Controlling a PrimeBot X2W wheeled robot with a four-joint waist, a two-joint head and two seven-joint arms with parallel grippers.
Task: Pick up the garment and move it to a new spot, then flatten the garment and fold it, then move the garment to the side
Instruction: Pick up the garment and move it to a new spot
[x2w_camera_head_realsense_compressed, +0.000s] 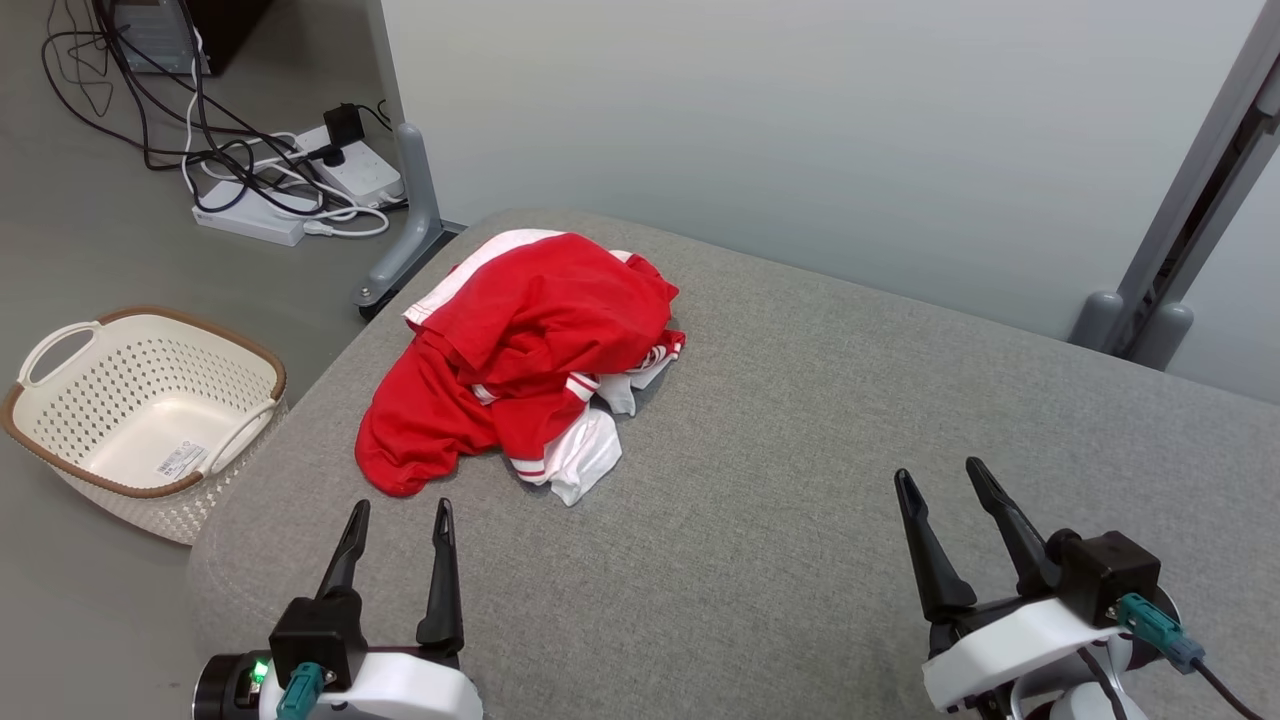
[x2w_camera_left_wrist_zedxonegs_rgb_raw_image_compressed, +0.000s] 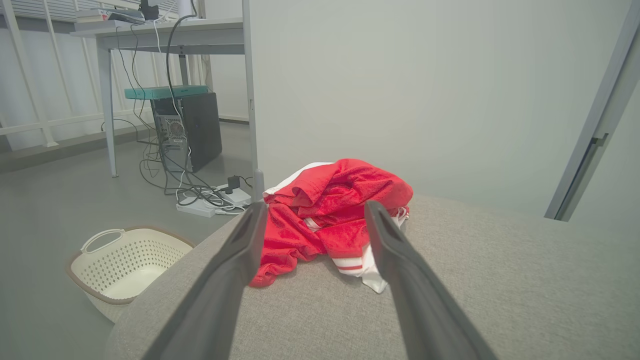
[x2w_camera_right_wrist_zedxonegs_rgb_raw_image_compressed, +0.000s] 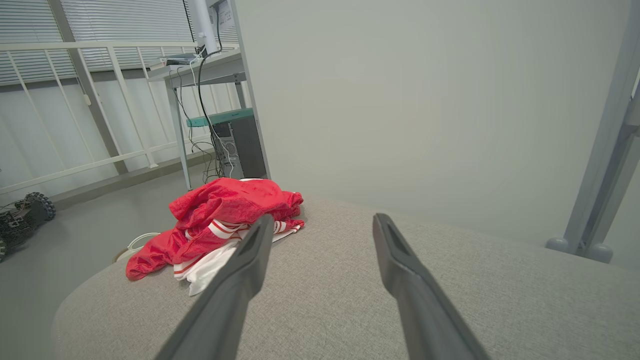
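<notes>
Crumpled red-and-white fabric garment (x2w_camera_head_realsense_compressed: 520, 350) heaped on grey padded bench (x2w_camera_head_realsense_compressed: 800, 450), far-left side — straight ahead of my left gripper (x2w_camera_head_realsense_compressed: 401, 505), well apart from right gripper (x2w_camera_head_realsense_compressed: 939, 470). Both sets of fingers spread, empty.

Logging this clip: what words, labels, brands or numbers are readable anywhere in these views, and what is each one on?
No text is legible in any view.
Sticker on the inside bottom of the basket: printed lines, too small to read.
Red and white garment: stripes only, no lettering shows.
Power strips on the floor: any markings are too small to read.
</notes>
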